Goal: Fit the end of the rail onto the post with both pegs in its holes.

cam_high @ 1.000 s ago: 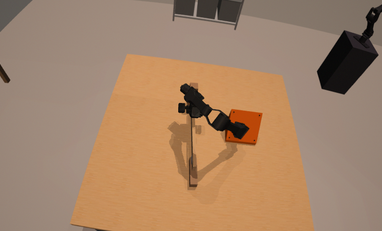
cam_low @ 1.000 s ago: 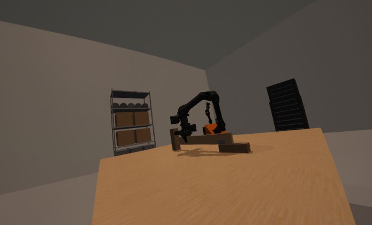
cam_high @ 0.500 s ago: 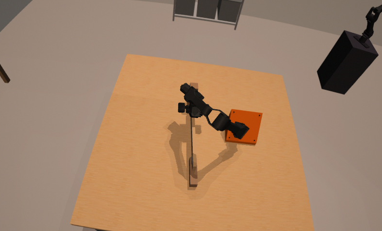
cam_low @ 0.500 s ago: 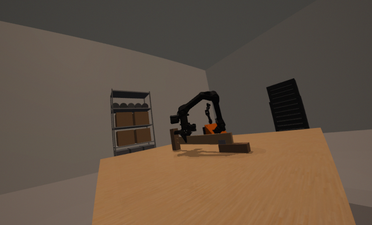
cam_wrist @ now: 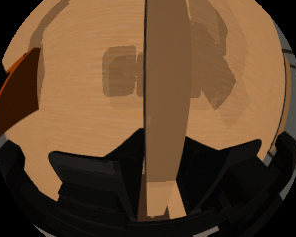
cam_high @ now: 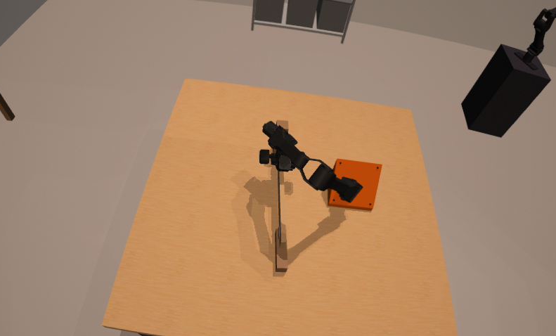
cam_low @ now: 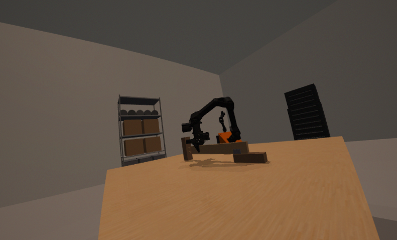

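Note:
The long brown rail (cam_high: pixel 278 200) (cam_low: pixel 221 148) (cam_wrist: pixel 167 74) stands on edge, with its near part above the table. My gripper (cam_low: pixel 197 148) (cam_wrist: pixel 153 132) is shut on the rail near its near end, close to the post. The short wooden post (cam_high: pixel 282 124) (cam_low: pixel 186 150) stands upright, with its pegs facing the rail. Pegs show beside the post in the exterior view. The fingers hide much of the rail's near end, so its contact with the post cannot be told. The rail's far end is at the grey bracket (cam_low: pixel 236 151) on the low footboard block (cam_high: pixel 281 263) (cam_low: pixel 252 157).
The orange base plate (cam_high: pixel 365 183) (cam_low: pixel 224 137) (cam_wrist: pixel 22 89) carries the arm's base to one side of the rail. The arm reaches over from it, and its upper parts hang over the rail's near part and close to the post. The wooden table (cam_high: pixel 213 283) (cam_low: pixel 224 202) bears everything.

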`<action>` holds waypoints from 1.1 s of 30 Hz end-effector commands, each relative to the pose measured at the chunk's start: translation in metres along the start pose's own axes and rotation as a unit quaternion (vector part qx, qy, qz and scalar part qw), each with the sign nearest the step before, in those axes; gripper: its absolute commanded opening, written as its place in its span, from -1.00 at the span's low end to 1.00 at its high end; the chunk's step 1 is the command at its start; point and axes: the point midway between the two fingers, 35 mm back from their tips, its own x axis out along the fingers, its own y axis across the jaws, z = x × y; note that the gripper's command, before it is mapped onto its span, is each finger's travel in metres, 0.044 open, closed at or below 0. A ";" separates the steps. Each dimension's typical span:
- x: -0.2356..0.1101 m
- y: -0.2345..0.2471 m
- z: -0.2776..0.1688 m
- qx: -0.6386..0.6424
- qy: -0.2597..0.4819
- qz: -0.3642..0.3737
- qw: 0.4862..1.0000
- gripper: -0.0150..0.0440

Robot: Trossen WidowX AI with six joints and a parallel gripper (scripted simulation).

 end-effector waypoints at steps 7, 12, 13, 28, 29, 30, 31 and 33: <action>-0.002 0.001 -0.001 0.001 0.000 -0.002 1.000 -0.49; -0.001 0.001 -0.001 0.001 0.000 -0.002 1.000 -0.49; 0.000 0.001 -0.001 0.001 0.000 -0.002 1.000 -0.49; -0.001 0.001 -0.003 0.001 0.000 -0.002 1.000 -0.49; -0.001 0.001 -0.004 0.001 0.000 -0.002 1.000 -0.49; -0.001 0.001 -0.004 0.001 0.000 -0.002 1.000 -0.49; -0.001 0.001 -0.004 0.001 0.000 -0.002 1.000 -0.49; -0.001 0.000 -0.005 0.001 0.001 -0.002 1.000 -0.49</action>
